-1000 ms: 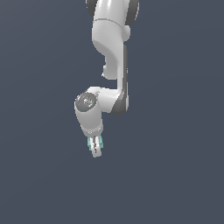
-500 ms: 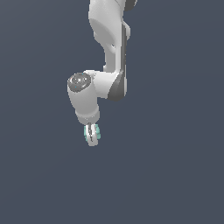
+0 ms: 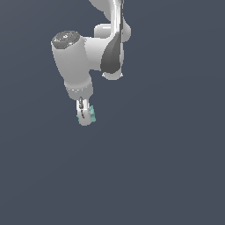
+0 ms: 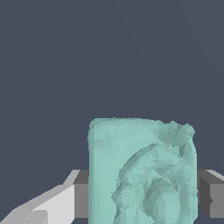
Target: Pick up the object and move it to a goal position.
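A white Panda arm (image 3: pixel 88 52) reaches down from the top of the exterior view, its wrist left of centre. Below the wrist the gripper (image 3: pixel 85 117) points downward, its fingers closed against a small pale teal block (image 3: pixel 92 115). Plain dark grey ground (image 3: pixel 167 167) surrounds them.

Flat, even light — sharp, shadowless

Exterior view: you look from a distance at the lower part of the arm (image 3: pixel 90 52) against plain grey.
Wrist view: you sit right behind the gripper (image 4: pixel 142 192), very close.
Shared: the teal block (image 3: pixel 86 115) (both views).
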